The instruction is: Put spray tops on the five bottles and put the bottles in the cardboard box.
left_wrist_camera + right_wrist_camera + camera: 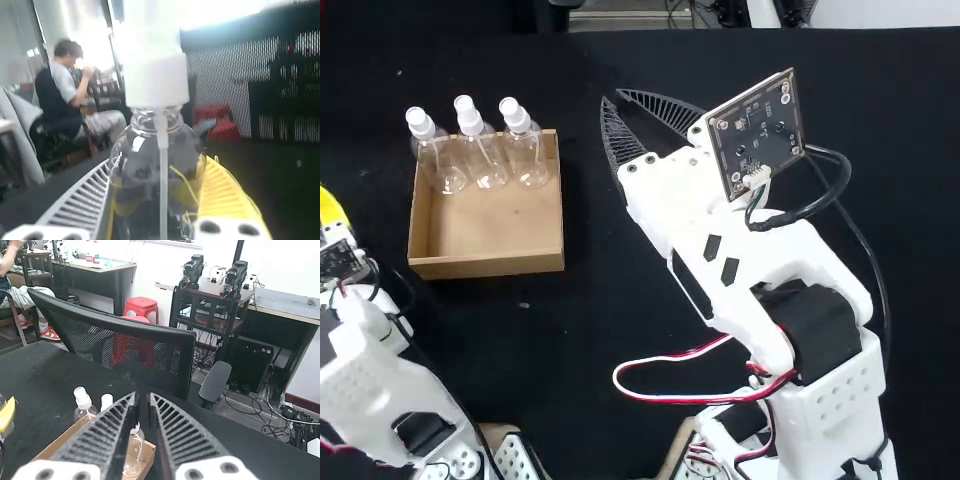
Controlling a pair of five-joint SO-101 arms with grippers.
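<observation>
A clear bottle (150, 160) with a white spray top (152, 60) stands upright between the white and yellow fingers of my left gripper (160, 167), which is shut on it. In the high view the left arm (365, 385) is at the table's near left corner. The cardboard box (485, 265) lies at the left and holds three capped bottles (480, 150) in a row along its far wall. My right gripper (612, 97) hovers just right of the box, its black fingers (172, 435) nearly together with nothing between them. The box's bottles (82, 407) sit just beyond it.
The table top is black cloth. A mesh office chair (125, 347) stands past the table's far edge. The right arm's white body (770, 300) and its cables take up the table's right half. The box's near part (490, 225) is bare.
</observation>
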